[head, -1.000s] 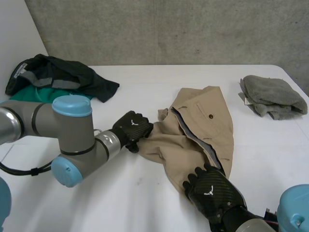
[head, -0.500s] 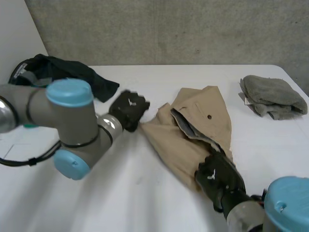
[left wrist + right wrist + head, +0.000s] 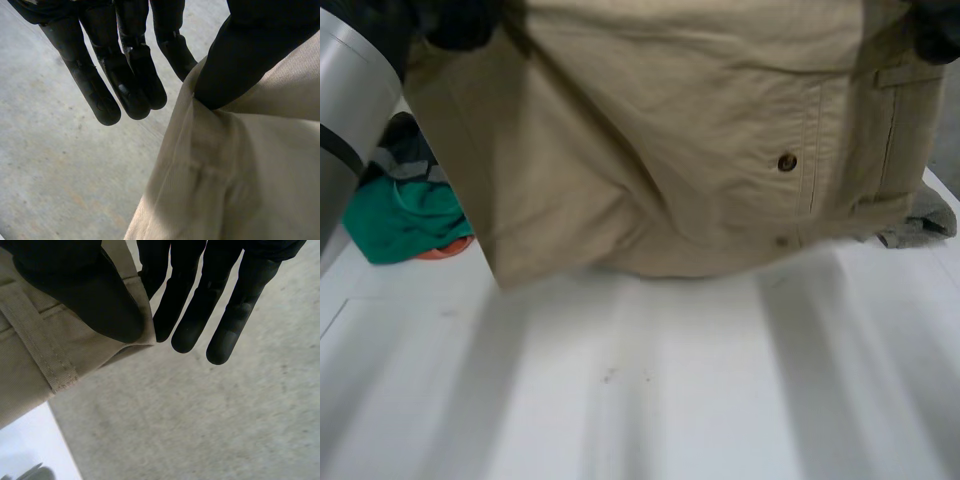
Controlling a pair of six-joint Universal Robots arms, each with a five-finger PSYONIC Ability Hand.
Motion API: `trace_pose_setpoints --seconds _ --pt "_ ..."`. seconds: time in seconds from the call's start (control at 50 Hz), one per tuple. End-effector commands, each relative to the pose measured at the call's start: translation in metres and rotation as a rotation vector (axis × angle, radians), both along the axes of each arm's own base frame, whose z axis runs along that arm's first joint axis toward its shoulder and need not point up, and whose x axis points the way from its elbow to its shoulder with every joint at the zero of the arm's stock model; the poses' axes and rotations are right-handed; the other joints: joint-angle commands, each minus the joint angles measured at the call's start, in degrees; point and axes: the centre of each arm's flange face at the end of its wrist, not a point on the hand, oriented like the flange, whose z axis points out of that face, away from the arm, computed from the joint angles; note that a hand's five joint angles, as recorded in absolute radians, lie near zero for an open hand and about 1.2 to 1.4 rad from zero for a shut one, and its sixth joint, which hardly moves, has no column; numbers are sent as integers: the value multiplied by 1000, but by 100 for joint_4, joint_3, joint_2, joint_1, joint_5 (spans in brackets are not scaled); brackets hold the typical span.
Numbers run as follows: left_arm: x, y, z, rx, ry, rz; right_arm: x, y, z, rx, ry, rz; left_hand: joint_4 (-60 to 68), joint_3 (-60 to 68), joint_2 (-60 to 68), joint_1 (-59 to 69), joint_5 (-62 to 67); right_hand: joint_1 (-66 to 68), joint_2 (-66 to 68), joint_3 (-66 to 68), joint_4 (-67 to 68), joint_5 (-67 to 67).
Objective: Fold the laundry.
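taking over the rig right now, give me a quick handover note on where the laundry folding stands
The left hand is shut on the khaki garment, thumb pinching one top corner.
The right hand is shut on the other top corner, at the waistband by a belt loop.
The garment hangs spread between both hands above the white table. A green cloth lies in a pile at the left, a grey cloth at the right.
Done: garment lifted and spread. Left: lay it flat, fold it, then probably the pile.

khaki garment [image 3: 650, 150]: 1 | clothes heap [image 3: 400, 215]: 1 | grey cloth [image 3: 930, 220]: 1 | white table [image 3: 650, 380]: 1
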Motion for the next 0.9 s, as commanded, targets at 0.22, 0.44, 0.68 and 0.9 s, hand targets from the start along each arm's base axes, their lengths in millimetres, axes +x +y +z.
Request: trace_pose_setpoints --seconds 0.22,0.44,0.68,0.9 --pt "-36 -141 -113 157 -116 96 54 -109 -119 187 -108 29 1146 1197 1164 1551 1381 1657 1287 1206 1147 1117" --pt "-37 -169 35 -509 267 121 73 -128 -8 -468 -446 103 1146 1197 1164 1551 1381 1657 1287 1206 1147 1117" --pt "-28 -155 -41 -226 146 92 80 -139 -62 -239 -403 187 1146 1197 1164 1551 1381 1657 1287 1206 1147 1117" --pt "-18 -111 -185 177 -74 81 86 -138 -215 219 -170 202 1146 1197 1164 1551 1381 1657 1287 1206 1147 1117"
